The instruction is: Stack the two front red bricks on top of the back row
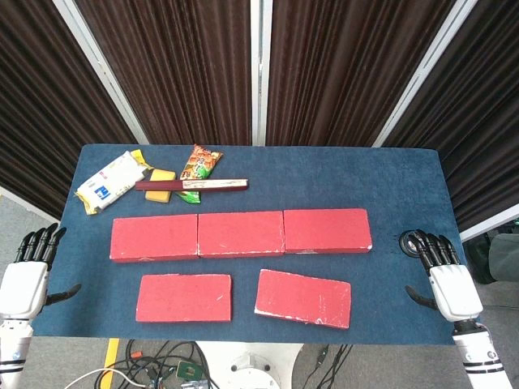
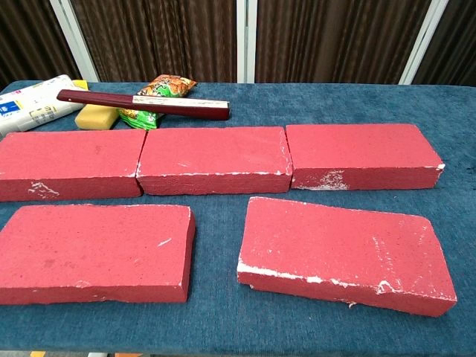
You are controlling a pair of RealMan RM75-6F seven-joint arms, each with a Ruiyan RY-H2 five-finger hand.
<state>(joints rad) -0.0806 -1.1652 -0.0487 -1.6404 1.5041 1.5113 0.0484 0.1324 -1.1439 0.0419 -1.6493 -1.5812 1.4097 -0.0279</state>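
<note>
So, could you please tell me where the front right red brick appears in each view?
Head view: front right red brick, lower centre-right, slightly skewed.
Chest view: front right red brick, lower right, large in the foreground.
Shared landmark: the dark red stick behind the back row.

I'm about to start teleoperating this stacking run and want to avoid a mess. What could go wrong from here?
1. The front right brick lies skewed, not square to the back row, so it may land crooked or overhang.
2. The folded fan and snack packet sit close behind the back row; pushing a brick too far could knock them.
3. The left hand and right hand both hover at the table's edges, so each faces a long reach.
</note>
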